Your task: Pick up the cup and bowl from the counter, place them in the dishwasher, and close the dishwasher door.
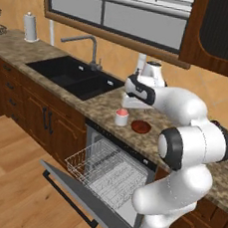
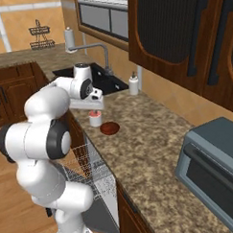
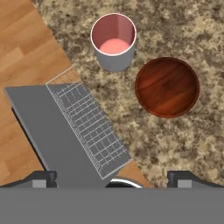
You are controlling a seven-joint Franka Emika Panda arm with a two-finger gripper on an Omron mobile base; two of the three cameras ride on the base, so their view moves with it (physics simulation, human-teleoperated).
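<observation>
The cup (image 1: pixel 121 117) (image 2: pixel 95 119) (image 3: pixel 113 41), white-grey with a pink inside, stands upright on the granite counter (image 1: pixel 99 108) near its front edge. Just right of it sits the dark reddish-brown bowl (image 1: pixel 141 126) (image 2: pixel 110 128) (image 3: pixel 167 86), apart from the cup. My gripper (image 1: pixel 128 106) (image 2: pixel 94 110) (image 3: pixel 113 179) hangs a little above the cup, open and pointing down, with nothing between its fingers. Below the counter the dishwasher (image 1: pixel 124 148) is open. Its grey door (image 1: pixel 72 187) (image 3: pixel 43 127) is folded down and the white wire rack (image 1: pixel 105 167) (image 3: pixel 89 127) is pulled out over it.
A black sink (image 1: pixel 72 76) with a faucet (image 1: pixel 91 46) lies left of the cup. A soap dispenser (image 2: pixel 133 85) stands by the back wall. A grey oven-like appliance (image 2: pixel 214 157) sits far right on the counter. Wall cabinets (image 2: pixel 182 34) hang overhead.
</observation>
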